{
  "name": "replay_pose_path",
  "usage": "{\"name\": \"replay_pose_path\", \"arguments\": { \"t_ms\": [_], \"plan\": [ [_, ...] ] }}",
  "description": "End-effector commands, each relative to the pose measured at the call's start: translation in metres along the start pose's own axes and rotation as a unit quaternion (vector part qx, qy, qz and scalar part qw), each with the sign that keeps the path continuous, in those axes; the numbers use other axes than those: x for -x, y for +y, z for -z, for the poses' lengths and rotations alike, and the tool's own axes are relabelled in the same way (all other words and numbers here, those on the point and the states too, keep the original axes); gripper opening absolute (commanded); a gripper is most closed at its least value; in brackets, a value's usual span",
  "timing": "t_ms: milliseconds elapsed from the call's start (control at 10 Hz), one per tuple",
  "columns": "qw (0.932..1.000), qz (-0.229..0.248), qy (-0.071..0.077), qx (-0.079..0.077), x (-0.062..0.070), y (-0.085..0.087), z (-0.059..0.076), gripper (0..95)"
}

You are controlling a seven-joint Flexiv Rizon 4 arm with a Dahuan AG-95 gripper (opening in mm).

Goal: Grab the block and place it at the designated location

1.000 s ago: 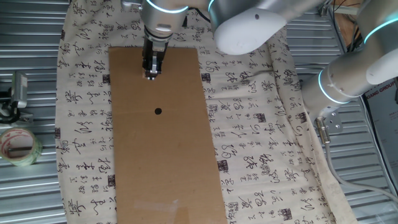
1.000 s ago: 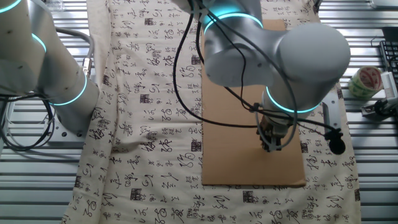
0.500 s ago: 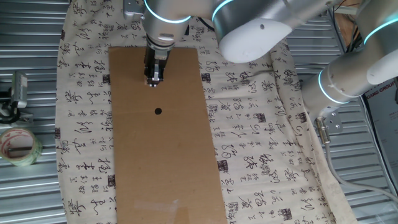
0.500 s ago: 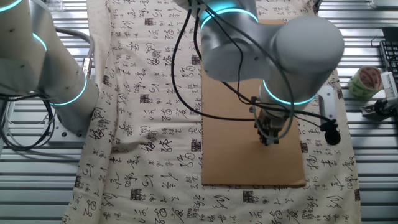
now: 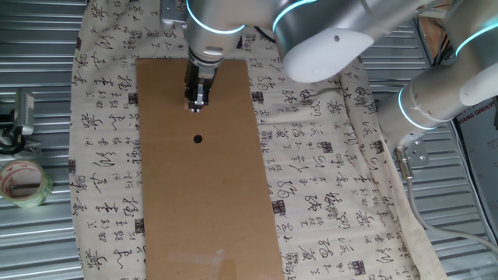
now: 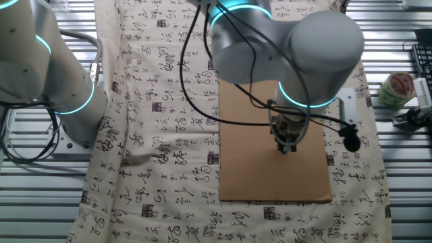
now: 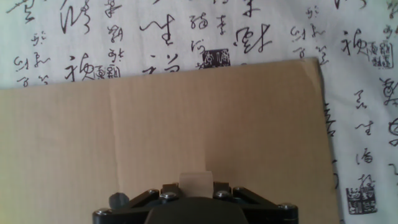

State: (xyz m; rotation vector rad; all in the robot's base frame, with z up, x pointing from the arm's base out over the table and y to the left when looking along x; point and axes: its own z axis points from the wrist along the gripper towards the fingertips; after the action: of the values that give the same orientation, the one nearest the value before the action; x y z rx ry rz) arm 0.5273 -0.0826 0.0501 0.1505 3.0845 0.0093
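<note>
My gripper [image 5: 197, 106] hangs over the far part of the brown cardboard sheet [image 5: 210, 202], a little beyond the black dot [image 5: 198, 140]. In the hand view the pale tan block [image 7: 195, 181] sits between the two fingers, which are shut on it, above the cardboard [image 7: 155, 124]. In the other fixed view the gripper [image 6: 287, 148] is over the cardboard's near right part; the block and the dot are hidden there by the arm.
The calligraphy cloth [image 5: 327, 179] lies under the cardboard. A tape roll [image 5: 22, 183] and a metal tool [image 5: 19, 117] sit at the left on the ribbed metal table. The base of my arm [image 5: 443, 85] stands at the right.
The gripper has moved slightly toward the black dot along the cardboard, still shut on the block.
</note>
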Motion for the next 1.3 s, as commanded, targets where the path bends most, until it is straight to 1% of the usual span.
{"name": "replay_pose_path", "arguments": {
  "t_ms": [100,600,800,1100,1300],
  "plan": [
    [1.0000,-0.002,0.000,0.000,-0.001,0.003,0.001,0.0],
    [0.9999,-0.010,-0.003,0.001,-0.004,0.016,-0.002,0.0],
    [0.9999,-0.013,-0.003,0.000,-0.006,0.025,-0.004,0.0],
    [0.9999,-0.011,-0.002,0.000,-0.008,0.031,-0.005,0.0],
    [1.0000,-0.009,-0.001,0.002,-0.008,0.033,-0.005,0.0]
  ]
}}
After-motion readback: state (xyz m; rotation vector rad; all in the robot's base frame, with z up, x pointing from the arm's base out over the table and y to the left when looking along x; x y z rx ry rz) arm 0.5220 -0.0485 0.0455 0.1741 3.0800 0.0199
